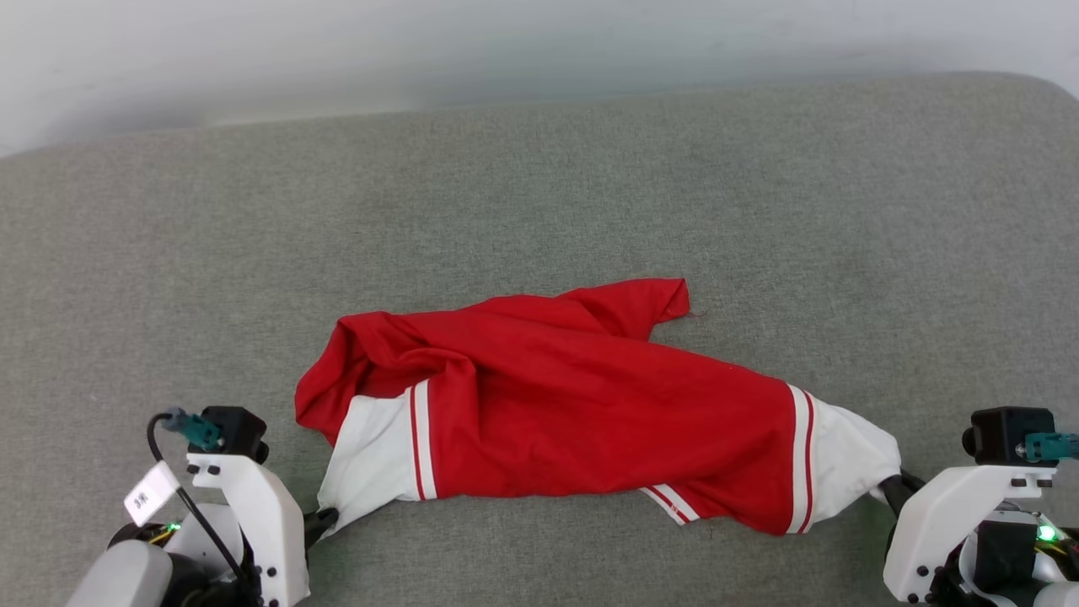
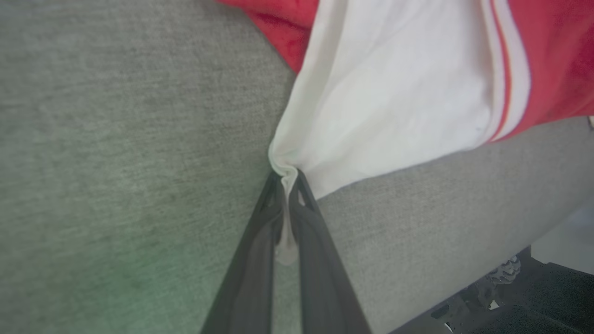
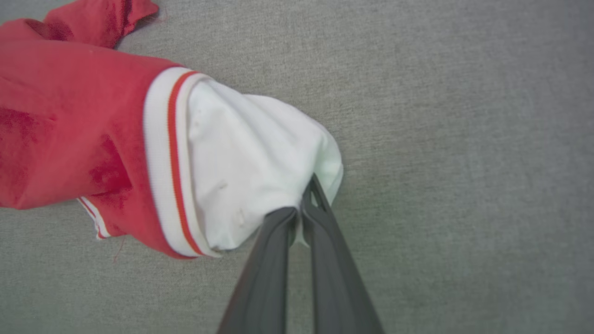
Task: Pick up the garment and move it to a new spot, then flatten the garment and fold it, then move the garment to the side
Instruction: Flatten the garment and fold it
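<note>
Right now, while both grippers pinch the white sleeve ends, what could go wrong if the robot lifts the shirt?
1. The left gripper and right gripper each hold only a thin bunch of white fabric at the sleeve edge, so a pull may slip it out.
2. The garment lies crumpled, its red body folded over near the left sleeve. Lifting may carry those folds along instead of spreading it.

Red garment (image 1: pixel 582 405) rumpled, stretched sideways on grey surface, white sleeve ends.
</note>
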Robot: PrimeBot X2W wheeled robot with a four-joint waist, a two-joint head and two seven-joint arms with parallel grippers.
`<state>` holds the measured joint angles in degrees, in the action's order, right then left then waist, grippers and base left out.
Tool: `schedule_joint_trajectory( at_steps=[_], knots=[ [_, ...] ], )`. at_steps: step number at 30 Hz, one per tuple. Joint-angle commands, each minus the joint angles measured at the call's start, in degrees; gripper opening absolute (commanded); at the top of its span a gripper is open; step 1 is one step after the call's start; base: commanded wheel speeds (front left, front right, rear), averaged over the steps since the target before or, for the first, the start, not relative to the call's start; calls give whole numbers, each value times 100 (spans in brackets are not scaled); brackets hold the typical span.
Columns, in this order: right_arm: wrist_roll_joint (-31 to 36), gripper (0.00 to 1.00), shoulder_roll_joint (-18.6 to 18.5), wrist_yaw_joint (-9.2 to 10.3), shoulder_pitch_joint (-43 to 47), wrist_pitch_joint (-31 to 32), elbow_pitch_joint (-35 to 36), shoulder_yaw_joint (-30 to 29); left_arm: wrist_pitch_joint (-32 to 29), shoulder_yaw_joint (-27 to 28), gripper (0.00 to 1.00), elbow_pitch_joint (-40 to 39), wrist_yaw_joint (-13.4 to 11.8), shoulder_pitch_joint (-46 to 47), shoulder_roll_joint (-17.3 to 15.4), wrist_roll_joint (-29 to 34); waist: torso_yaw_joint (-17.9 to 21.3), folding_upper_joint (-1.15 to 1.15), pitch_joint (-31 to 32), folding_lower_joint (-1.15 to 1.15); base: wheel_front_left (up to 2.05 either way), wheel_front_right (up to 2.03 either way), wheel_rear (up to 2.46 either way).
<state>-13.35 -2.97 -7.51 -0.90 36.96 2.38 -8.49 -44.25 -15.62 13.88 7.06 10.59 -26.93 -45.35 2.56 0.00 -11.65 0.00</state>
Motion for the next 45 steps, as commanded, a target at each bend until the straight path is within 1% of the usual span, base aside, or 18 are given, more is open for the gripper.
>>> schedule_joint_trajectory(
  at_steps=[1,8,14,20,26,27,31,32,33,34,37,38,39,40,41,42,44,45],
  knots=[
    [39,0,15,4,-93,-76,25,12,171,-197,0,158,26,-255,182,139,-38,0,79,0,0,0,0],
    [205,0,-9,4,-188,-419,92,-48,1509,64,0,-257,-40,203,67,761,-203,0,461,0,0,0,0],
    [180,0,-275,4,-531,-635,-85,-34,2367,310,0,-573,-251,679,124,1105,-334,0,807,0,0,0,0],
    [88,0,-599,4,-1326,-780,-443,63,2773,472,0,-548,-547,1517,303,1319,-430,0,912,0,0,0,0],
    [-27,0,-883,4,-2628,-968,-1009,264,3135,603,0,-2,-631,2734,463,1410,-446,0,644,0,0,0,0],
    [-87,0,-867,5,-2873,-999,-1144,301,3227,629,0,145,-643,2958,465,1446,-432,0,565,0,0,0,0],
    [-54,0,-882,5,-3900,-1186,-1610,366,3509,642,0,666,-572,3917,399,1616,-395,0,153,0,0,0,0],
    [-54,0,-882,5,-3900,-1186,-1610,366,3509,642,0,666,-572,3917,399,1616,-395,0,153,0,0,0,0],
    [32,0,-905,5,-4428,-1311,-1832,422,3673,648,0,975,-502,4401,345,1682,-374,0,-59,0,0,0,0],
    [32,0,-905,5,-4428,-1311,-1832,422,3673,648,0,975,-502,4401,345,1682,-374,0,-59,0,0,0,0],
    [147,0,-929,5,-5244,-1528,-2149,440,3941,654,0,1366,-406,5146,253,1790,-337,0,-364,0,0,0,0],
    [265,0,-956,5,-5776,-1668,-2345,458,4133,670,0,1595,-345,5630,188,1858,-306,0,-559,0,0,0,0],
    [330,0,-961,5,-6044,-1742,-2425,469,4218,674,0,1705,-310,5843,144,1877,-287,0,-651,0,0,0,0],
    [371,0,-957,5,-6282,-1824,-2511,478,4300,674,0,1800,-283,6027,113,1895,-265,0,-725,0,0,0,0],
    [371,0,-957,5,-6282,-1824,-2511,478,4300,674,0,1800,-283,6027,113,1895,-265,0,-725,0,0,0,0],
    [464,0,-986,5,-6764,-1957,-2671,505,4447,681,0,1962,-233,6420,16,1947,-224,0,-884,0,0,0,0],
    [530,0,-1005,5,-7217,-2093,-2826,547,4594,697,0,2117,-201,6770,-54,1964,-194,0,-1024,0,0,0,0],
    [530,0,-1005,5,-7217,-2093,-2826,547,4594,697,0,2117,-201,6770,-54,1964,-194,0,-1024,0,0,0,0]
  ],
)
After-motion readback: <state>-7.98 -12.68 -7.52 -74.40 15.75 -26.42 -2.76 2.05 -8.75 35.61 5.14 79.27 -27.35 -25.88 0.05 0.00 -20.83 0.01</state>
